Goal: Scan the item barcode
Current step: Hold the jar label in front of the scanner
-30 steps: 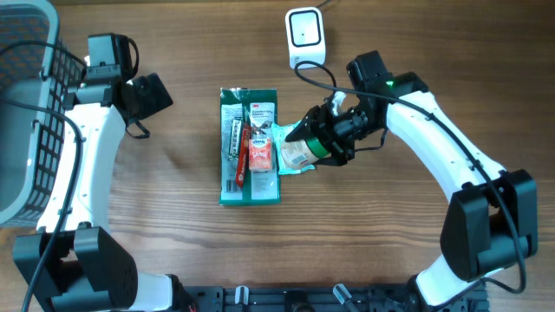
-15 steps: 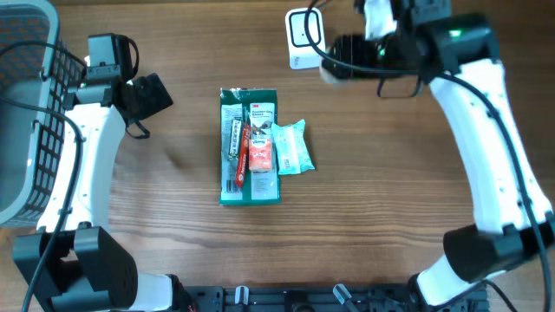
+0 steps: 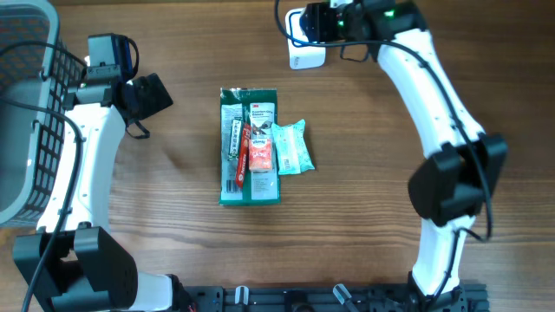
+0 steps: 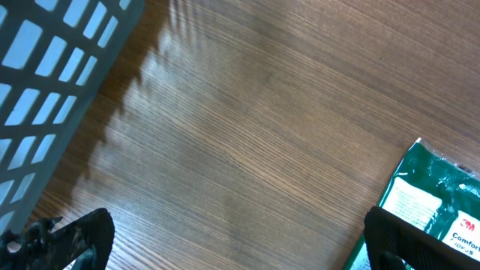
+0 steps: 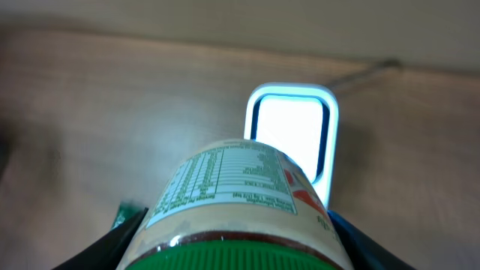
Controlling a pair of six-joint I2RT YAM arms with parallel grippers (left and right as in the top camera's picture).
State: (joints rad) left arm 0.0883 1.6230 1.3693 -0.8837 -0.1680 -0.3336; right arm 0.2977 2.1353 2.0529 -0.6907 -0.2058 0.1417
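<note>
The right claw (image 5: pixel 236 251), partly closed around a green-lidded jar (image 5: pixel 232 187), holds it just before the lit scanner (image 5: pixel 291 124), likely to present its barcode; the left claw (image 4: pixel 236 244) gapes empty.

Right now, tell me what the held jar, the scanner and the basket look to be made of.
Jar: smooth body, plastic or glass, I cannot tell which; its printed label has a slight sheen, and the green lid looks like plastic.
Scanner: smooth white housing, likely plastic, around a glowing window.
Basket: grey moulded plastic, judging by its even lattice walls.
</note>
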